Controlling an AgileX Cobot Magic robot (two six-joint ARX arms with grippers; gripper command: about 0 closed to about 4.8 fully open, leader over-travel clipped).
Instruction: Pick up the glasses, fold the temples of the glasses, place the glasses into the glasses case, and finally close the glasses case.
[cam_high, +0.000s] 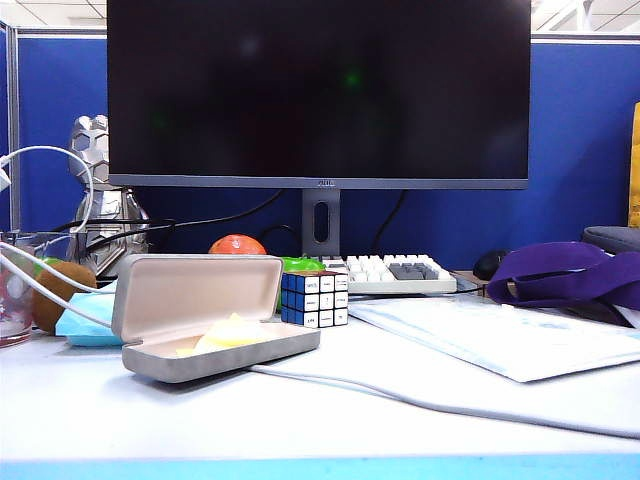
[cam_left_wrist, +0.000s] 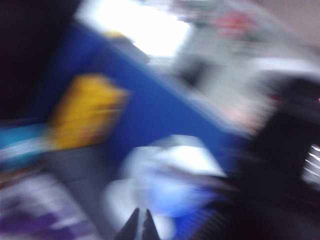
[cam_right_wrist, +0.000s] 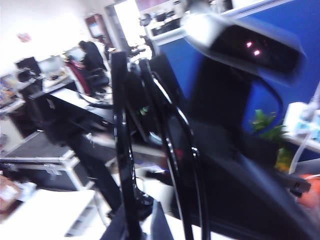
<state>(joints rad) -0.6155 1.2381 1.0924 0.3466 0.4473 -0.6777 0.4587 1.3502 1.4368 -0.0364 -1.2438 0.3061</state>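
Observation:
The glasses case (cam_high: 200, 362) lies open on the table left of centre, its lid up and a pale yellow cloth (cam_high: 235, 335) inside. Neither gripper nor the glasses appear in the exterior view. In the right wrist view the black glasses (cam_right_wrist: 121, 125) stand upright and close to the camera, and my right gripper (cam_right_wrist: 139, 227) is shut on the frame. The thin temples (cam_right_wrist: 172, 150) curve off beside it. A dark arm with a camera (cam_right_wrist: 250, 45) looms behind the glasses. The left wrist view is badly blurred; my left gripper (cam_left_wrist: 139, 220) shows its tips together with nothing between them.
A Rubik's cube (cam_high: 314, 298) stands right of the case, with a keyboard (cam_high: 390, 272) and a monitor (cam_high: 318, 90) behind it. A light-blue tissue packet (cam_high: 85, 320) lies left of the case. A white cable (cam_high: 400, 395) crosses the table front, and purple fabric (cam_high: 570, 275) sits at the right.

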